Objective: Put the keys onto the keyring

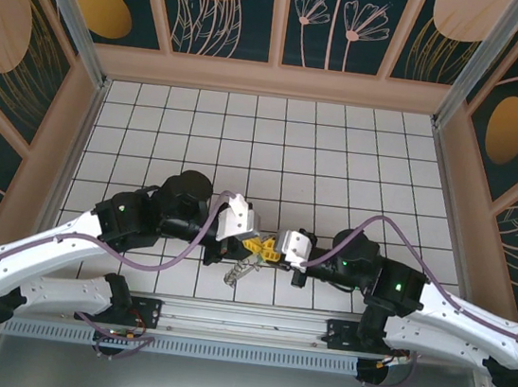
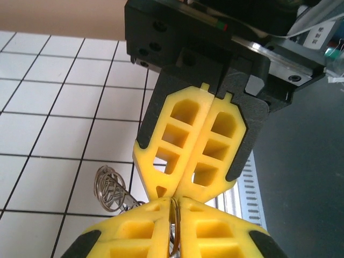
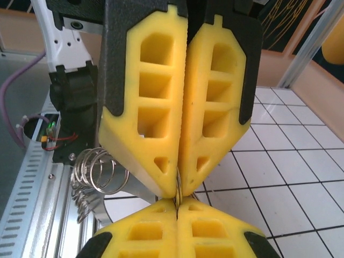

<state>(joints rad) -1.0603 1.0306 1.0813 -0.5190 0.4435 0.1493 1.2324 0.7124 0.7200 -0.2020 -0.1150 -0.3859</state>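
Observation:
My two grippers meet tip to tip high above the table. A thin metal keyring (image 2: 175,228) stands edge-on between the yellow fingers of my left gripper (image 2: 174,203), which is closing on it. In the right wrist view the keyring (image 3: 178,185) runs from the left gripper's tips down into the seam of my right gripper (image 3: 177,204), which is shut. From above, the left gripper (image 1: 254,245) and right gripper (image 1: 276,251) touch. A small pale-green and silvery bunch, the keys (image 1: 239,270), hangs below them. Several loose wire rings (image 3: 97,171) dangle beside the fingers.
The white tiled floor (image 1: 265,147) stretches away behind the grippers to wooden walls. A perforated metal rail (image 1: 219,351) runs along the near edge. Purple cables (image 1: 184,255) loop off both arms.

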